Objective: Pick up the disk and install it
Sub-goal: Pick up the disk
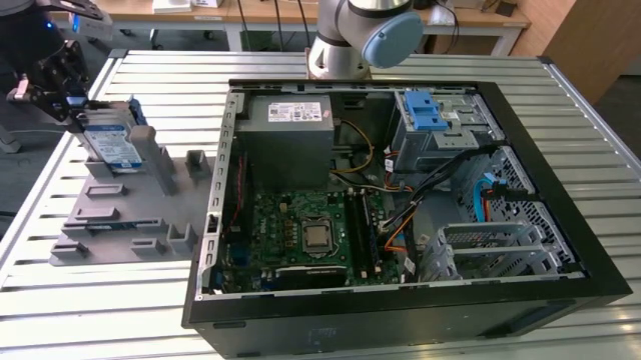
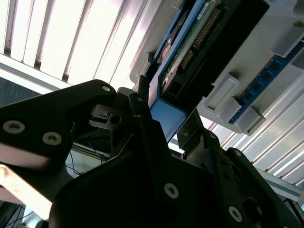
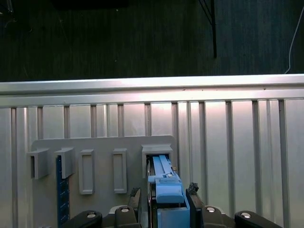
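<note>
**Silver-grey disk [image 1: 112,142] between the gripper's open fingers at the fixture [image 1: 120,217]**

Has yet to grasp the disk by its blue frame. In both wrist views, black fingers [image 3: 191,190] set one on each side of that frame, jaws still part open around it, gripper [image 3: 164,197] holding nothing yet. Stands on edge, leaning slightly, far end seated in a slot of the grey fixture, at the end of the fixture farthest from the exterior camera. White-and-blue label turned towards that camera. In the second wrist view, the disk's [image 2: 190,45] connector side and green board edge running away from the fingers [image 2: 137,102].

Fixture lying flat on the slatted metal table [image 1: 100,300], just beside the open black computer case [image 1: 361,319], on the exterior view's left of it. Well apart from disk and gripper, inside the case: grey power-supply box [image 1: 290,131], green motherboard [image 1: 300,232], metal drive cage [image 1: 440,131] with its blue latch [image 1: 425,112].
</note>
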{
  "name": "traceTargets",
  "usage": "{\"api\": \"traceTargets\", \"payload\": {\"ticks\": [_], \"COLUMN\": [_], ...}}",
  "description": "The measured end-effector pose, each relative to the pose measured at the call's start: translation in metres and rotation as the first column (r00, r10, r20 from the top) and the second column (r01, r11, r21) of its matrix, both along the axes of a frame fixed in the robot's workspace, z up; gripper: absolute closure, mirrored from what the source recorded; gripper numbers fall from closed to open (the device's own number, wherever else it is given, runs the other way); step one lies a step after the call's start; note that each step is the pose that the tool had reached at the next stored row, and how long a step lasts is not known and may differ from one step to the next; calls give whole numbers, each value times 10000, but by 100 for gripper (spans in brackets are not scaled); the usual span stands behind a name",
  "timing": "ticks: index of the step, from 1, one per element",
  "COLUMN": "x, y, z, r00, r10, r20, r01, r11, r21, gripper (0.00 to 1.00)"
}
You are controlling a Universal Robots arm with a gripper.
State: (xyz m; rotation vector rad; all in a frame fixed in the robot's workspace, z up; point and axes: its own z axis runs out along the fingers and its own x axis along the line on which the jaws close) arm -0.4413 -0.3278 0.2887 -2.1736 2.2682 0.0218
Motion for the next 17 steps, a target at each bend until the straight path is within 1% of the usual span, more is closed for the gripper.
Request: {"api": "traceTargets", "payload": {"ticks": [5,6,10,11,15,17], "x": [0,0,0,0,0,0], "y": [1,1,1,0,1,0], "z": [-1,-1,-1,-1,-2,-2], "r00": [10000,10000,10000,10000,10000,10000], "r10": [-1,-1,-1,-1,2,86], "r20": [1,2,1,1,2,2], "r01": [1,1,1,1,-2,-86], "r11": [10000,10000,10000,10000,10000,10000], "r21": [0,1,0,0,0,1], "gripper": [52,59,60,63,63,63]}}
